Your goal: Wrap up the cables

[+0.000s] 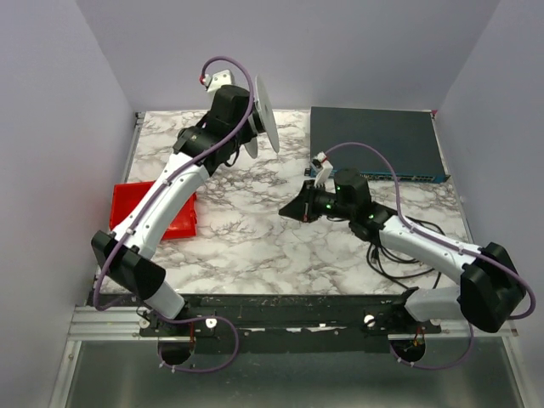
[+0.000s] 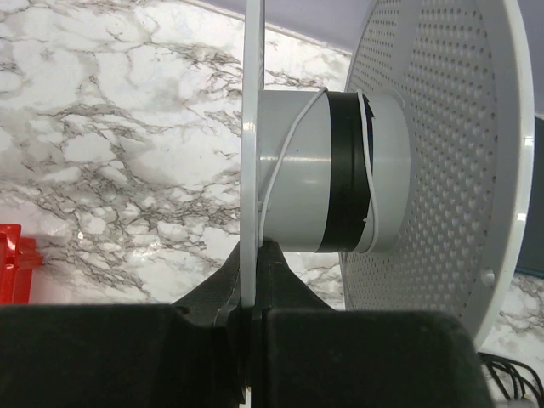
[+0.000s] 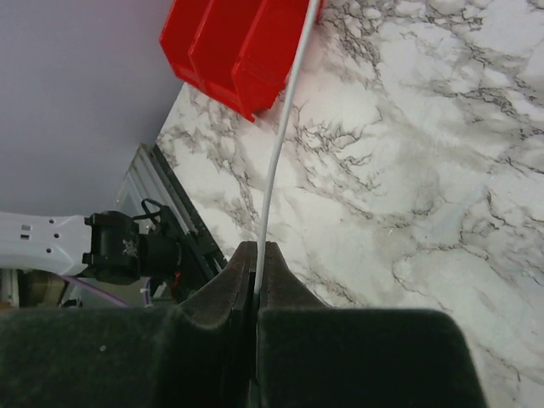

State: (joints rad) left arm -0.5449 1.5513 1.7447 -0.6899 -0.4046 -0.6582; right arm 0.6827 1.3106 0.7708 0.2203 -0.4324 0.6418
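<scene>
A white spool (image 1: pixel 265 115) with two flanges is held up over the back of the marble table (image 1: pixel 255 246). My left gripper (image 1: pixel 248 129) is shut on the spool's thin near flange (image 2: pixel 252 127); its jaws (image 2: pixel 252 255) pinch the flange edge. The far flange (image 2: pixel 442 153) is perforated. A thin white cable (image 2: pixel 285 161) loops over the grey hub (image 2: pixel 302 170), beside a black band (image 2: pixel 344 170). My right gripper (image 1: pixel 293 208) hovers over mid-table, shut (image 3: pixel 257 251) on the white cable (image 3: pixel 276 144), which runs straight away from the jaws.
A red bin (image 1: pixel 174 217) sits at the table's left edge, also in the right wrist view (image 3: pixel 238 42). A dark blue-grey network switch (image 1: pixel 374 144) lies at the back right. Loose black cables (image 1: pixel 408 255) lie under the right arm. A metal rail (image 1: pixel 255 319) borders the near edge.
</scene>
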